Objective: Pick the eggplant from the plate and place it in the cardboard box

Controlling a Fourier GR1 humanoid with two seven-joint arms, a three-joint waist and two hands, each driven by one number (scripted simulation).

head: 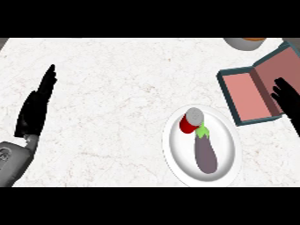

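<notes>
Since the eggplant (pixel 206 154) looks smooth-skinned and elongated, I would judge it light and fairly stiff but slippery, likely to roll on its round belly or squirt out of a pinch near the tapered end. It lies on the white plate (pixel 177 151) near the counter's (pixel 113 88) near right corner. Its purple body points toward the near edge, and its green cap points away, right against a red can (pixel 191 121) that shares the plate. That crowded cap end seems a poor place to take it. The thick middle of the body, well clear of the can, offers room for fingers on one flank and the thumb on the other, closing across its width.

At the right edge, just beyond the plate, stands the cardboard box (pixel 243 90), lid thrown back and pink floor bare. The right hand (pixel 295 107) is over the box's near right part, fingers straight and slightly spread, holding nothing. Its dark wrist runs down along the counter's right edge. To reach the eggplant it would have to come back toward the near edge and turn palm-down over the plate.

The left hand (pixel 35 110) rests at the counter's left side, fingers straight and pointing away, also empty. A round vessel (pixel 245 42) shows partly at the far right corner.
</notes>
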